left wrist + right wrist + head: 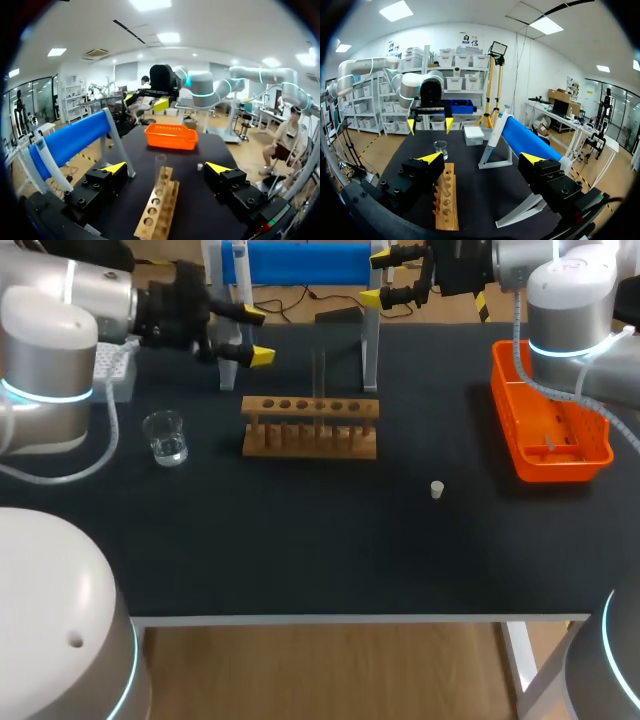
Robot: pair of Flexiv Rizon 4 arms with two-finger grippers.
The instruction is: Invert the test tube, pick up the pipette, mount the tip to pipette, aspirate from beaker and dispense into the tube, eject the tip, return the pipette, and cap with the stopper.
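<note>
Our left hand and right hand stand wide, empty, beyond the rack; its test tube seems fragile, so we grip mid-body.

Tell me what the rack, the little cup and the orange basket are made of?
The rack looks like wood: tan, matte. The cup seems glass; you see through it. The orange basket looks like plastic: bright, slotted walls.

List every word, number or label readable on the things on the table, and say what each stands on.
None can be read.
The wooden rack, the orange basket and the white stopper show no print.
Any marks on the beaker are too small to tell.
</note>
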